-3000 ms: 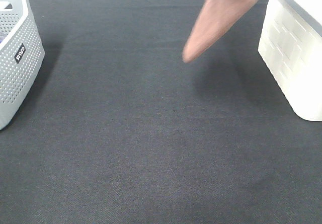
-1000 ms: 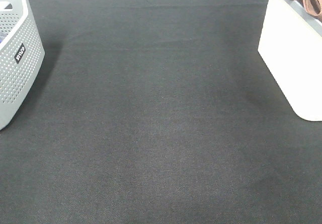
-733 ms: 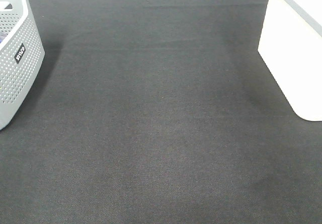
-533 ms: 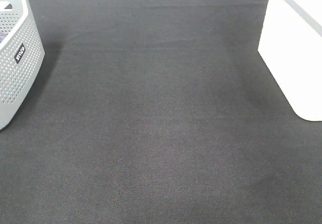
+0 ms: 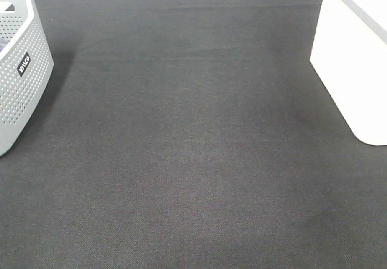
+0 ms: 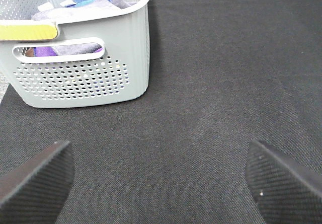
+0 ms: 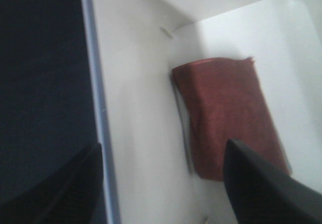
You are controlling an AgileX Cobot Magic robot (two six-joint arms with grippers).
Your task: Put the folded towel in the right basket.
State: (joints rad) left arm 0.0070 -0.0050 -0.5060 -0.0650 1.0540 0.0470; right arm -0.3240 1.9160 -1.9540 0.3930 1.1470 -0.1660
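Note:
The rust-brown folded towel [image 7: 226, 116] lies flat on the floor inside the white right basket [image 7: 136, 83], seen only in the right wrist view. My right gripper [image 7: 161, 183] is open and empty, above the basket's rim, with its fingers [image 7: 256, 183] spread over the towel's near end. In the exterior high view the right basket [image 5: 354, 63] stands at the right edge; the towel and both grippers are out of that view. My left gripper [image 6: 161, 178] is open and empty above the dark mat.
A grey perforated basket [image 5: 18, 69] with a black label stands at the left edge, holding purple and blue cloths [image 6: 75, 5]. A dark grey mat [image 5: 193, 142] covers the table between the two baskets.
Three seconds ago the towel hung from the right gripper beside the white basket. A second ago it was already out of sight inside the basket. Now it is gone from the exterior high view.

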